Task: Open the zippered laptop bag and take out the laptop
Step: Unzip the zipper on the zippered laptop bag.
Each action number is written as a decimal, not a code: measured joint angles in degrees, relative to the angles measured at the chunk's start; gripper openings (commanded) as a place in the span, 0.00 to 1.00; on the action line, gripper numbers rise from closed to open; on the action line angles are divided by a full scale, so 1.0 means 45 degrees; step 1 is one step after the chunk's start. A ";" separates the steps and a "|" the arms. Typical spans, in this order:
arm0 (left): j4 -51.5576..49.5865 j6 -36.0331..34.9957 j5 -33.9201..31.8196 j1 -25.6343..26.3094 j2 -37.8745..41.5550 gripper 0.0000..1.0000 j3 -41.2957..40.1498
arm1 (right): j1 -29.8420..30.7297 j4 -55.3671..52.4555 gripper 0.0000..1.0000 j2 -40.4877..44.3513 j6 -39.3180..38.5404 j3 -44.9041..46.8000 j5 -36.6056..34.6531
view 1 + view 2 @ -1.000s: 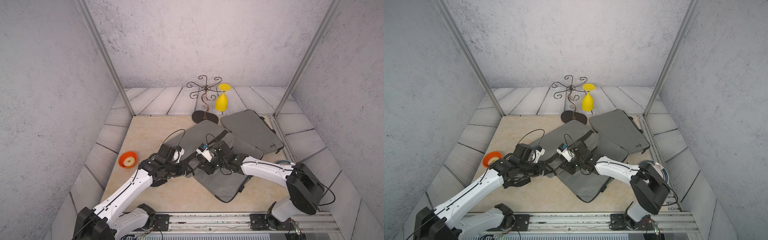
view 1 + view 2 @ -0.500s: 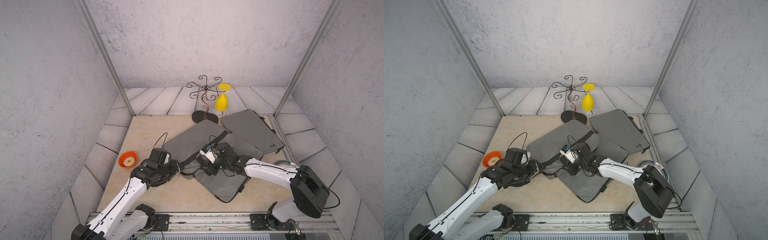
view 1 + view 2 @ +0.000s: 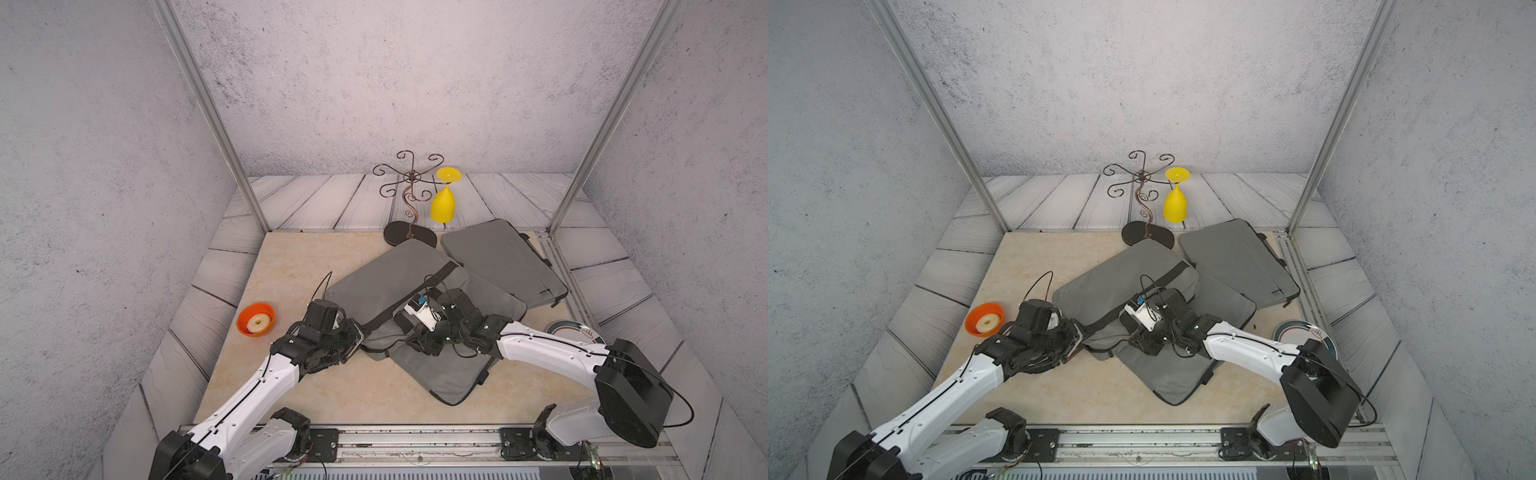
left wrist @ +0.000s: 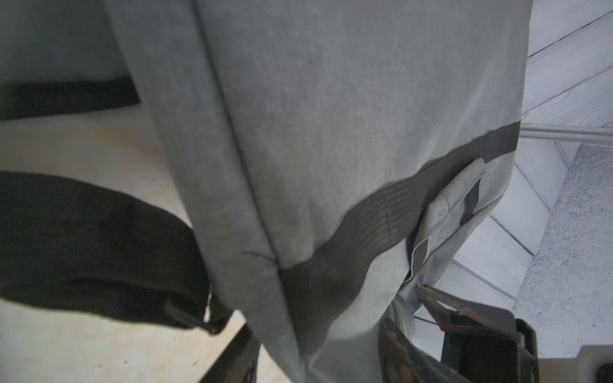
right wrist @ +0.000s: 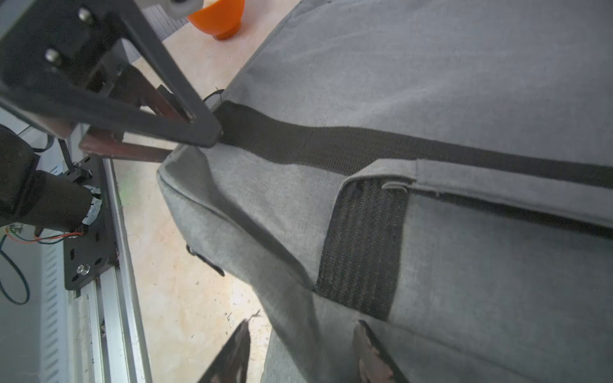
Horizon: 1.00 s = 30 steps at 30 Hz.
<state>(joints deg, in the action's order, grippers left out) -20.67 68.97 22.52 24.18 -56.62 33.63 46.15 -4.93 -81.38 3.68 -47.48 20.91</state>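
Note:
The grey laptop bag (image 3: 395, 274) (image 3: 1121, 274) with a black strap lies slantwise mid-table on another bag, and it looks zipped shut. The laptop is hidden. My left gripper (image 3: 359, 334) (image 3: 1077, 332) is at the bag's near-left corner. In the left wrist view the left gripper (image 4: 318, 358) is open, its fingers astride the bag's (image 4: 331, 116) edge. My right gripper (image 3: 417, 345) (image 3: 1142, 345) is just to its right. In the right wrist view the right gripper (image 5: 305, 354) is open over the bag's (image 5: 431, 83) edge. A small black pull tab (image 5: 205, 260) hangs at that edge.
A second grey bag (image 3: 457, 374) lies underneath, and a third (image 3: 503, 257) is at the back right. An orange bowl (image 3: 255, 324) sits left. A wire stand (image 3: 409, 208) with a yellow glass (image 3: 442, 203) stands behind. A plate (image 3: 573, 332) is under the right arm.
The left arm has drawn back toward the near left and now sits at the bag's corner. Both grippers' jaws have widened. The bag's near-left corner has settled lower.

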 measured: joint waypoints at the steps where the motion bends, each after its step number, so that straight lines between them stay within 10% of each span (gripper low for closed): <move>1: 0.0112 0.0044 -0.0015 0.0000 -0.0117 0.41 0.0005 | 0.0010 -0.0010 0.56 0.0136 0.0053 0.0117 0.0005; 8: 0.0053 -0.0078 -0.0044 -0.0005 -0.0811 0.00 0.0403 | 0.0675 0.0107 0.60 0.0889 0.0350 0.0704 0.0044; 30: -0.0515 -0.0578 0.0151 -0.0005 -0.0831 0.00 0.1001 | 0.2254 0.4711 0.37 -0.1617 0.2443 0.1093 0.0223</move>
<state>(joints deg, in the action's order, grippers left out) -22.98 66.37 23.20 24.16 -60.36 38.13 56.29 16.27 -88.66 14.68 -42.57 21.91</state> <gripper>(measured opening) 0.057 0.386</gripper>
